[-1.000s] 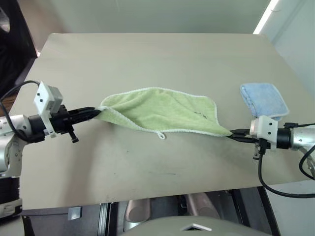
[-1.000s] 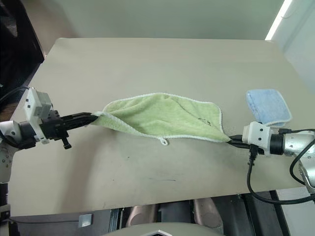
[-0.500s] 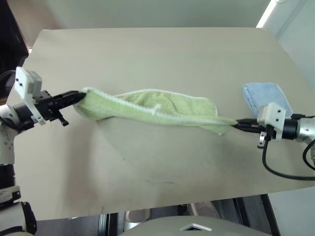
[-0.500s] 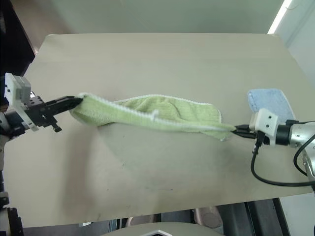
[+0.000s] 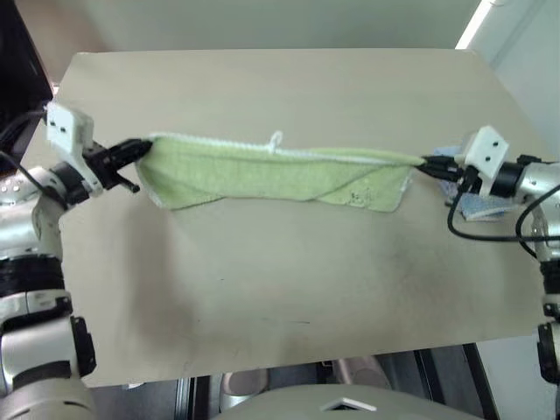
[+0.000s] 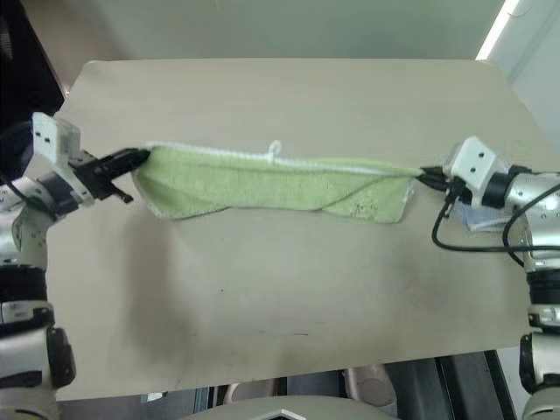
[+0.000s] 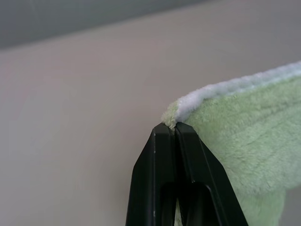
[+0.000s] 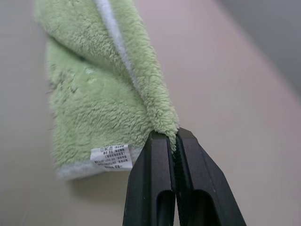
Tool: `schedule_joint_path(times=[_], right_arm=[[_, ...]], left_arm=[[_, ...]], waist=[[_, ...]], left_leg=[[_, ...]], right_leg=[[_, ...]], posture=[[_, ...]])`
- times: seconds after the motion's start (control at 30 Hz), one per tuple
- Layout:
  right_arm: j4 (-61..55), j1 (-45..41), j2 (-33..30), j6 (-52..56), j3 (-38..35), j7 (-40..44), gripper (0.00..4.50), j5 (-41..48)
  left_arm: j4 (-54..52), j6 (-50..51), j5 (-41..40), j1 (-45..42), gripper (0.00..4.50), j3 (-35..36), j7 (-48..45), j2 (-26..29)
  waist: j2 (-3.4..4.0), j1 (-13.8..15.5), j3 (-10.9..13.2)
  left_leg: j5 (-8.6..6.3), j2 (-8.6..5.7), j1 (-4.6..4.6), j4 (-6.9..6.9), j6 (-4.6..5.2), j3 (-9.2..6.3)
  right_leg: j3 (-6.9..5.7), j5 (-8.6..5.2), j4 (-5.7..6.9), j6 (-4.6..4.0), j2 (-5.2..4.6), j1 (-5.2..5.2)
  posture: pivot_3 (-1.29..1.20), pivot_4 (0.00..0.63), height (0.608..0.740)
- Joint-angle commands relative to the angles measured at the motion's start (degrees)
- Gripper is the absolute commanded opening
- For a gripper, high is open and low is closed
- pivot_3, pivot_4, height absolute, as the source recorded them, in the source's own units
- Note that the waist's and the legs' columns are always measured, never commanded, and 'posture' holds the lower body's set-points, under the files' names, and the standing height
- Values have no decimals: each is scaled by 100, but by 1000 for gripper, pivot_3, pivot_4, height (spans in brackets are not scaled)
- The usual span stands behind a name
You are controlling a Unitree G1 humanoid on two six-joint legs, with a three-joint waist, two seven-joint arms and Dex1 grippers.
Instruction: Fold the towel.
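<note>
The light green towel [image 5: 271, 175] hangs stretched between my two grippers above the tan table [image 5: 262, 280], its white stitched edge and small loop tag along the top. At the towel's left corner my left gripper [image 5: 140, 149] is shut on the cloth; the left wrist view shows that gripper [image 7: 174, 128] pinching the white-edged corner of the towel [image 7: 244, 136]. My right gripper [image 5: 426, 162] is shut on the right corner. In the right wrist view the same gripper [image 8: 173, 136] clamps the towel [image 8: 94, 94], and a white care label shows on the lower hanging layer.
A pale blue cloth [image 5: 477, 208] lies on the table at the right, mostly hidden behind my right wrist. A black cable [image 5: 472, 234] loops under the right arm. The table's front edge runs close below.
Both grippers have risen and moved away from me with the towel's corners. The towel, sagging on the table before, now hangs taut above it with its loop tag on top.
</note>
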Motion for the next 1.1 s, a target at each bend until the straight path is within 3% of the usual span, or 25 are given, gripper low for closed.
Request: schedule_joint_path(times=[0.03, 0.23, 0.37, 0.57, 0.73, 0.93, 1.1], right_arm=[[357, -516, -134, -334, -241, -238, 7, -141], [739, -1227, -286, -595, -281, -202, 7, -174], [514, -1152, -353, -439, -335, 182, 7, 113], [-1267, 597, -807, 658, -481, 1254, 7, 1149], [-2163, 1612, -1121, 1388, -672, 1479, 7, 1567], [-2644, 2324, -1204, 1789, -667, 1691, 7, 1767], [-2765, 2313, -1077, 1880, -576, 1662, 7, 1714]], left_arm=[[300, -344, -103, -604, 0, 514, 431, 160], [1204, -854, -33, -1526, 0, 599, 504, 442], [1136, -715, -174, -1501, 0, 553, -81, 658], [75, 153, -765, -67, 0, 764, -1368, 1045], [-886, 696, -1076, 1316, 0, 1045, -1872, 1245], [-1582, 1049, -1118, 2288, 0, 1144, -1865, 1225], [-1961, 1249, -1033, 2585, 0, 1040, -1752, 1192]], waist=[[0, -8, 0], [1, -21, 1], [1, -21, 1], [-1, -11, -1], [-2, -12, -1], [-7, -29, -3], [-7, -30, -3]], left_leg=[[2, 0, 0, 0, 3, -1], [13, -5, 1, -13, 20, -6], [13, -4, -5, -25, 19, -5], [15, -6, -10, -40, -5, 9], [5, 4, -39, -39, -54, 70], [-1, 3, -1, -37, -42, 81], [15, -2, 9, -27, -29, 77]], right_leg=[[0, 2, 1, -3, 0, 0], [-1, 4, -1, -15, 0, -5], [-3, 3, -5, -12, 0, -13], [-4, -54, 3, -10, -1, -17], [-7, -76, 1, -6, 1, -45], [-3, -88, 5, -21, 1, -10], [2, -66, 12, -69, 3, 0]], posture=[[0, 150, 740], [0, 150, 740], [0, 150, 740], [0, 150, 740], [0, 150, 740], [0, 150, 740], [0, 150, 740]])
